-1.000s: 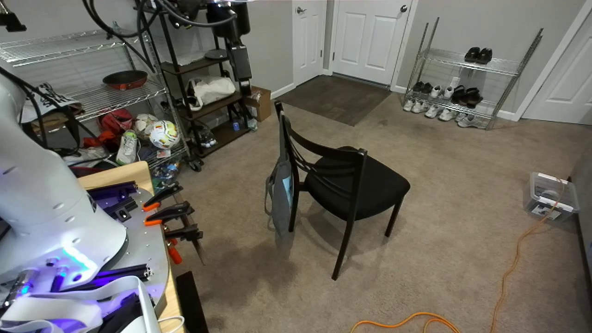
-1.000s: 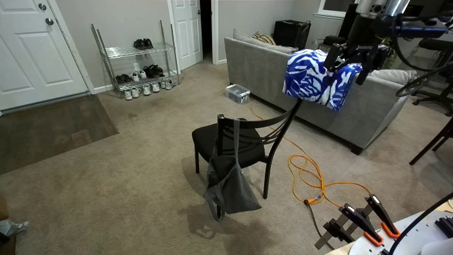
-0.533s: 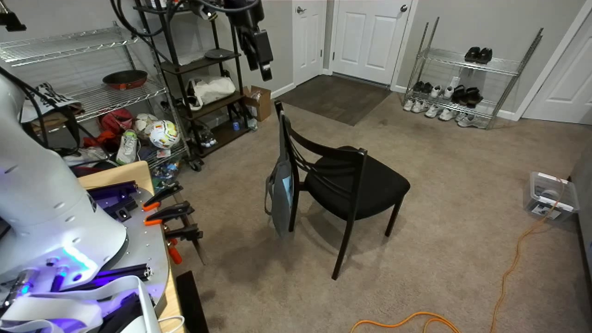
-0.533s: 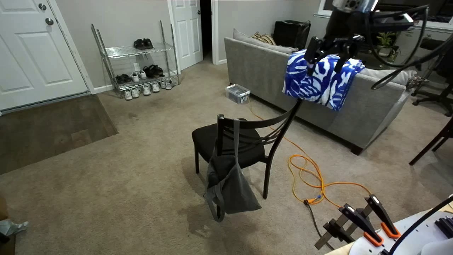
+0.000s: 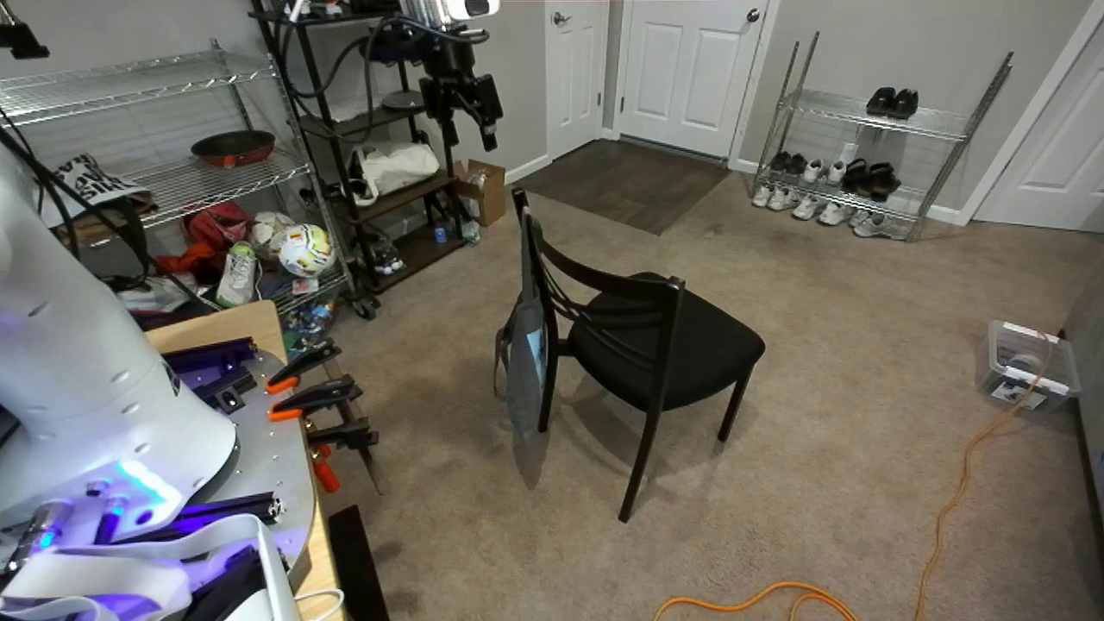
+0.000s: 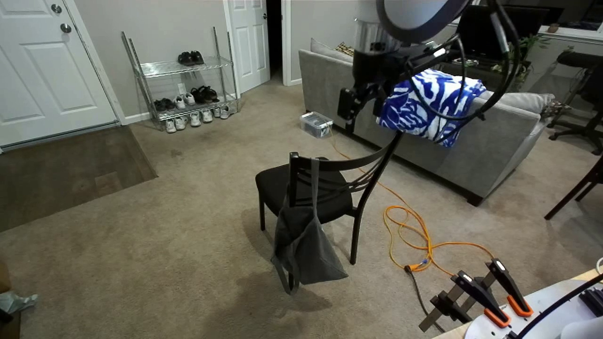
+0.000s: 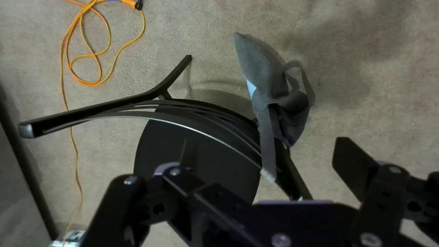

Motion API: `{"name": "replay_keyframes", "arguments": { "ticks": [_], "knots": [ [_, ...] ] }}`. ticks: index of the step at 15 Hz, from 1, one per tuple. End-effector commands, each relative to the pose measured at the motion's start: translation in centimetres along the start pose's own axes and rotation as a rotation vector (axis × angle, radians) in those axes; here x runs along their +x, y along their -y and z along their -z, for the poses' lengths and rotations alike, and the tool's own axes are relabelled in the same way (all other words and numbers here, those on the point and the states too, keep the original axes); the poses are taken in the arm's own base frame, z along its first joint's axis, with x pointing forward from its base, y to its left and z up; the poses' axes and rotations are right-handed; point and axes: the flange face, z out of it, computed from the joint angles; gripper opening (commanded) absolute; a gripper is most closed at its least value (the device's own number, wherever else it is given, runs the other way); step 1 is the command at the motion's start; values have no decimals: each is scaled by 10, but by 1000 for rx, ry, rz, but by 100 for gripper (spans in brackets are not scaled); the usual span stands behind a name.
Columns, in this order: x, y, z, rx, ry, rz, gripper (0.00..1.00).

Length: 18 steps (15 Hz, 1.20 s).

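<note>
My black gripper (image 5: 470, 138) stands open and empty, high above the floor. In the wrist view the gripper (image 7: 267, 151) looks down with its fingers wide apart. Below it is a black chair (image 7: 164, 147) with a curved slatted back. A grey cloth bag (image 7: 260, 68) hangs by a strap over a corner post of that back. Strap and post appear between the fingers in the picture, but lower down and untouched. Both exterior views show the chair (image 6: 273, 186) upright with the bag (image 6: 315, 259) hanging behind it. There the gripper (image 6: 363, 117) hovers above the chair back.
A grey sofa (image 6: 471, 155) bears a blue-and-white blanket (image 6: 438, 99). An orange cord (image 6: 426, 230) lies coiled on the carpet, near a clear bin (image 6: 316, 125). Clamps (image 5: 315, 395) stick out from the robot's table. Wire shelving (image 5: 164, 185) and a shoe rack (image 5: 888, 125) line the walls.
The gripper has swung from in front of the blanket toward the chair and turned, so both fingers now show in both exterior views. It stays open. Chair and bag keep their places.
</note>
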Motion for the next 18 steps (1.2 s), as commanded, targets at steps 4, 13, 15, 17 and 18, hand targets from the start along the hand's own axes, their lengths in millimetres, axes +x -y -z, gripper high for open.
{"name": "replay_keyframes", "arguments": {
  "ticks": [4,13,15,17,18],
  "knots": [
    [38,21,-76,-114,97,250,100],
    [53,4,-128,-160,132,635,100],
    [50,4,-127,-188,112,729,100],
    [49,4,-122,-225,78,813,100],
    [50,6,-120,-243,43,849,100]
  ]
}}
